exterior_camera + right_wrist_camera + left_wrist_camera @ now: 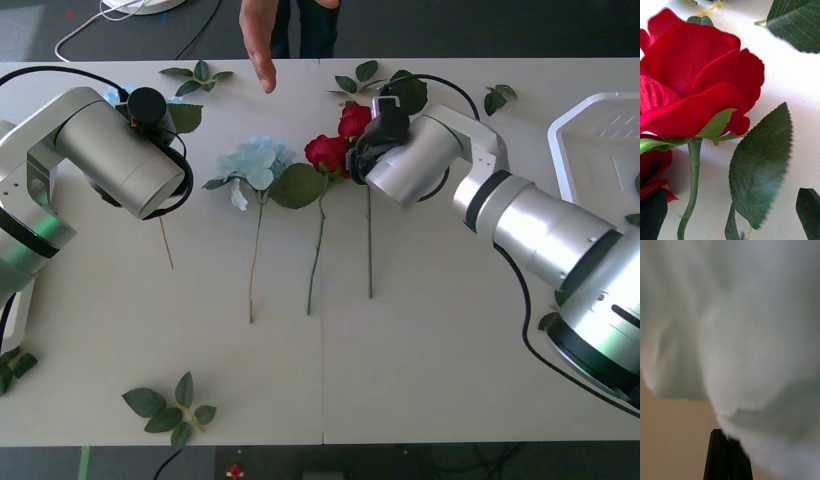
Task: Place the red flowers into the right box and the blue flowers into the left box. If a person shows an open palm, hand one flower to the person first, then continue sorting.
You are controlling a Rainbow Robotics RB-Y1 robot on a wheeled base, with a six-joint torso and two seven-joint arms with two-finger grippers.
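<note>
Petals of a blue flower (pixel 752 333) press against my left end effector (pixel 728 453), fingers together; my right end effector (pixel 730 225) spreads beside a red rose (pixel 692 75).

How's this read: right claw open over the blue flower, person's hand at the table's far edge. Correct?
Not quite. The right claw is open over the red roses, not the blue flower; the front view shows it. The hand is at the far edge.

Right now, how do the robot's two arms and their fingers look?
Both the left arm and the right arm are thick silver-grey cylinders with black joint rings, a green-lit band near each base and black cables looping along them. The fingers are black and flat in the left wrist view.
</note>
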